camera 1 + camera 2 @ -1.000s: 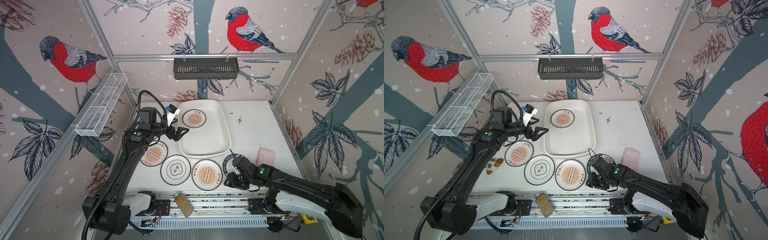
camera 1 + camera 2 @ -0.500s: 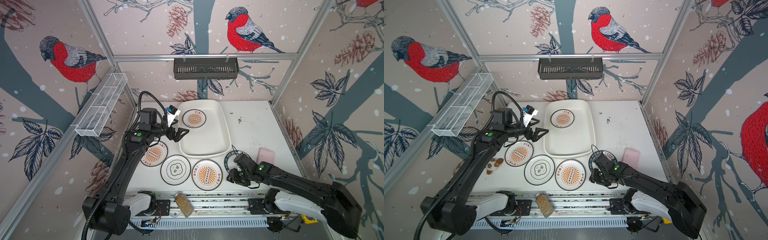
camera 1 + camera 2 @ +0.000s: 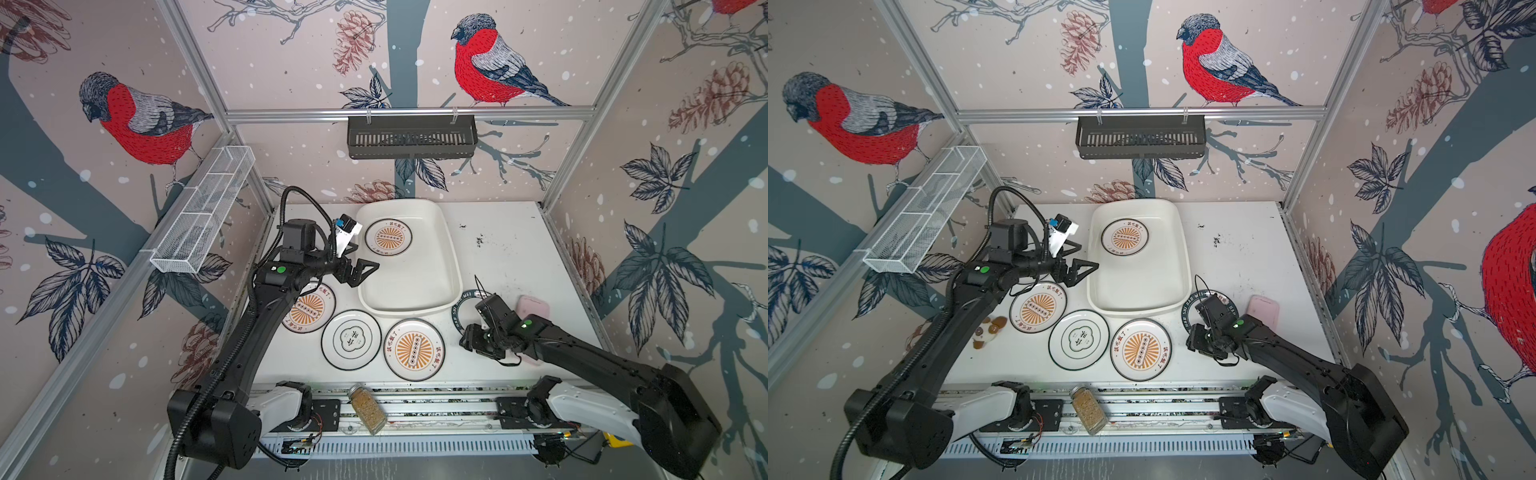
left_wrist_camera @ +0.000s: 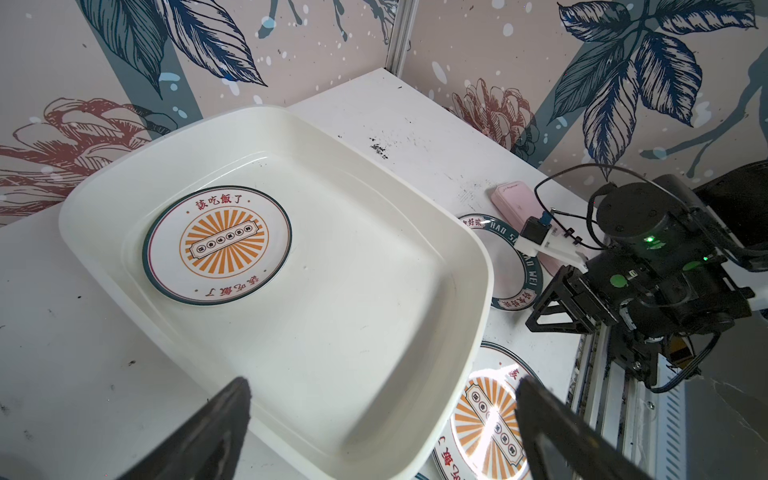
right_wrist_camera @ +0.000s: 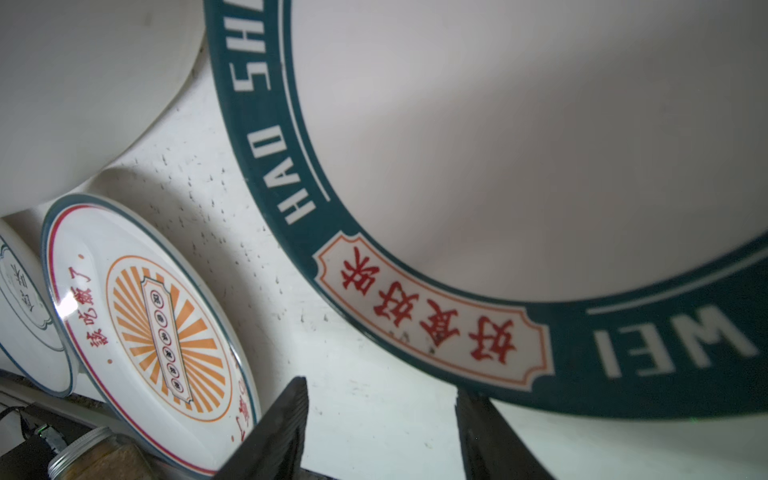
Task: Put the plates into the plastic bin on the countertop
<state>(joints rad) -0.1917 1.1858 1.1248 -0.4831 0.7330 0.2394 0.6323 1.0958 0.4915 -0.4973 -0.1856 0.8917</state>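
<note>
The plastic bin (image 3: 415, 278) (image 3: 1138, 286) (image 4: 374, 299) holds one sunburst plate (image 3: 388, 237) (image 3: 1124, 237) (image 4: 216, 245). On the countertop (image 3: 498, 249) lie two sunburst plates (image 3: 309, 309) (image 3: 414, 349) and a black-rimmed cloud plate (image 3: 351, 340). A green-rimmed plate (image 3: 461, 303) (image 5: 498, 166) is partly under my right arm. My left gripper (image 3: 365, 257) (image 3: 1086, 257) (image 4: 382, 386) hovers open over the bin's left edge, empty. My right gripper (image 3: 471, 343) (image 3: 1196, 340) (image 5: 380, 388) is open low at the green-rimmed plate's front edge, with bare countertop between its fingers.
A pink rounded rectangle (image 3: 534, 305) lies right of the green-rimmed plate. A spice jar (image 3: 368, 409) rests on the front rail. A black rack (image 3: 411, 137) hangs on the back wall and a wire basket (image 3: 203, 208) on the left wall. Small brown pieces (image 3: 988, 332) lie at the left.
My right gripper has crept a little toward the back, along with the green-rimmed plate, its jaws slightly wider. The left arm has not moved.
</note>
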